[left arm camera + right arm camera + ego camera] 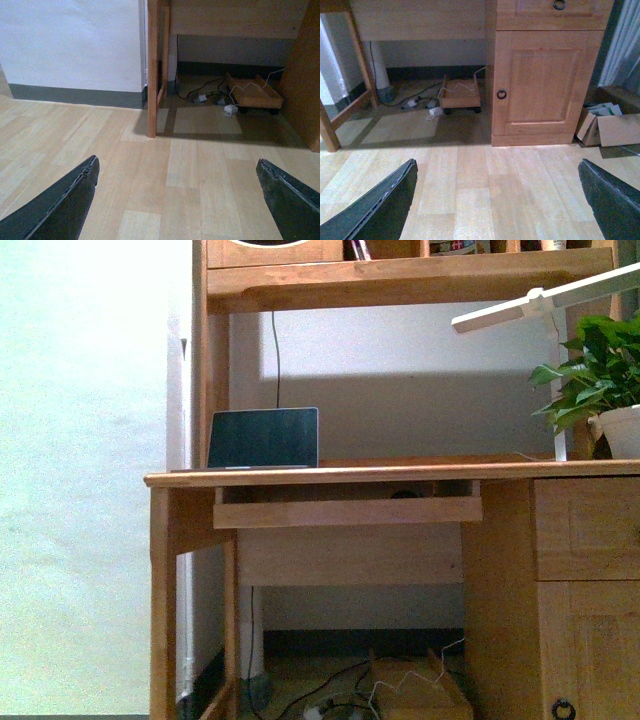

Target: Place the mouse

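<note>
A small dark rounded shape (405,494) lies on the pull-out shelf (345,512) under the desktop; it looks like the mouse, but it is too small to be sure. Neither arm shows in the front view. My left gripper (176,165) is open and empty, low over bare wooden floor in front of the desk's left leg (152,70). My right gripper (496,165) is open and empty, low over the floor in front of the desk's cabinet door (540,85).
A wooden desk (350,473) carries an open laptop (263,438) at left, a potted plant (600,370) and a white lamp (540,305) at right. A wooden trolley (461,92) and cables lie under the desk. Cardboard boxes (610,127) stand right of the cabinet.
</note>
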